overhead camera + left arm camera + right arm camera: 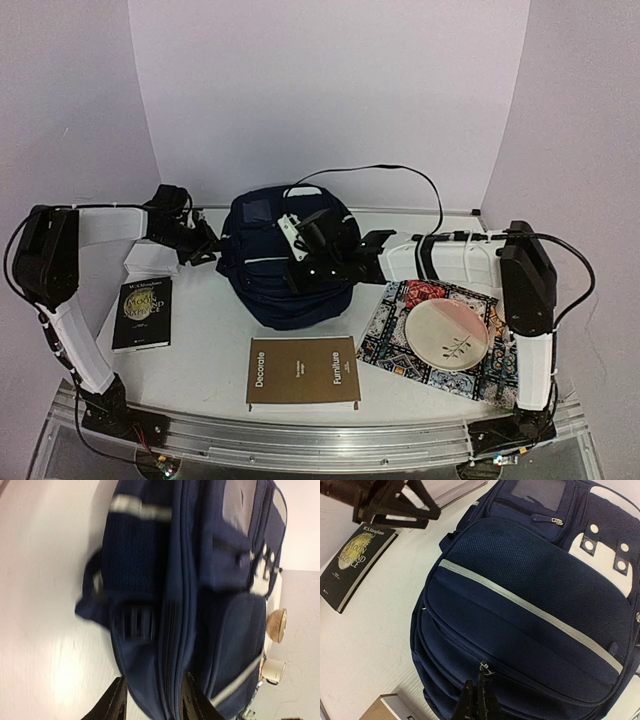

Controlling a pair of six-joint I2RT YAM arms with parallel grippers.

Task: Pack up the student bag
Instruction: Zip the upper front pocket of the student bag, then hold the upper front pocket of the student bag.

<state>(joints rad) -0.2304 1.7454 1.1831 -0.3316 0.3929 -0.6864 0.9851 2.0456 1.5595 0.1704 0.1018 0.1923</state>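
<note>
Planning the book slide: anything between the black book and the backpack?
Only bare table between black book and backpack; top view shows it.

White counter (210, 330), matte, soft glare in patches. Pale lavender panels enclose it: back wall (330, 90), left wall (60, 100), right wall (590, 120). Aluminium rail (300, 437) along the near edge. Light is diffuse and even.

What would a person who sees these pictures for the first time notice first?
The big navy student bag at the table's middle, both arms stretched to it. The left gripper is open at its side; the right gripper, shut, sits by a zip pull. A pale plate lies on a patterned cloth at the right.
</note>
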